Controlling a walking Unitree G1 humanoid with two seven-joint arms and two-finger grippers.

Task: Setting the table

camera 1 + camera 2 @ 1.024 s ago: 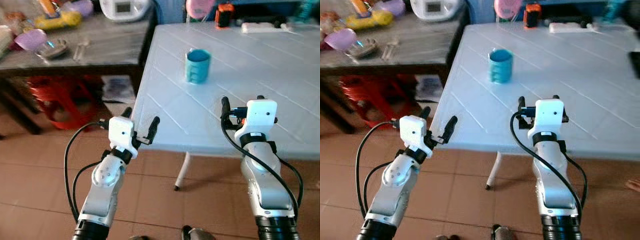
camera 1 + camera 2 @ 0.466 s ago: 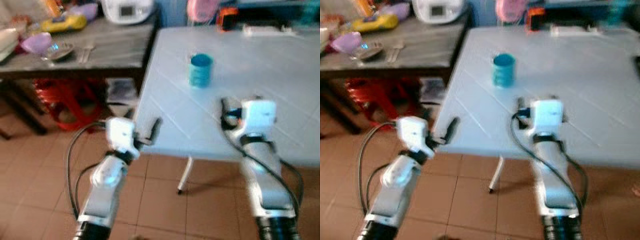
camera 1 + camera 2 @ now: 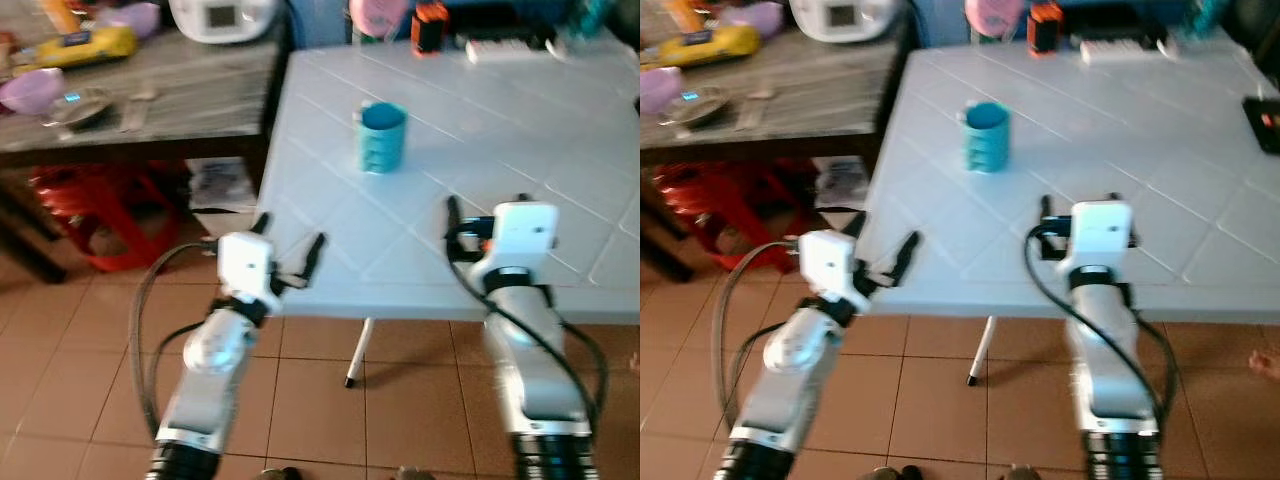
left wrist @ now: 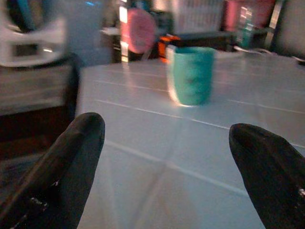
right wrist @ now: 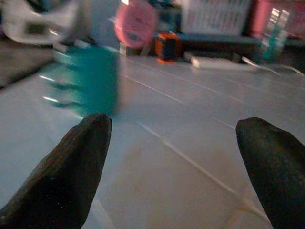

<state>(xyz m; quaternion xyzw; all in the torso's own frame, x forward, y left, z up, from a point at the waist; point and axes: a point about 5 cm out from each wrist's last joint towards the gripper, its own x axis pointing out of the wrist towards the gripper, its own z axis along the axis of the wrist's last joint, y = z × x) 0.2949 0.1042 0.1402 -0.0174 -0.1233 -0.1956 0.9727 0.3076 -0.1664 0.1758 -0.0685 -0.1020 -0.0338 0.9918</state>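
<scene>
Camera's swung a bit since a sec ago, so the teal ribbed plastic cup (image 3: pixel 381 137) sits more left in frame; both arms look same as before. Cup stands upright on the pale tiled desk (image 3: pixel 560 170), well ahead of both hands, btwn them. Right hand (image 3: pixel 484 210) is over the desk edge and prob nearer; left hand (image 3: pixel 287 250) hangs off the near corner. Both wide open, holding nothing. Pics are blurry, and the cup's handle side is hard to make out.

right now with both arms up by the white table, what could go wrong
The teal cup stands alone and upright on the white table; a fast reach by the open right gripper might tip it. The open left gripper hovers at the table's near corner and could catch the edge if the robot steps forward.
</scene>
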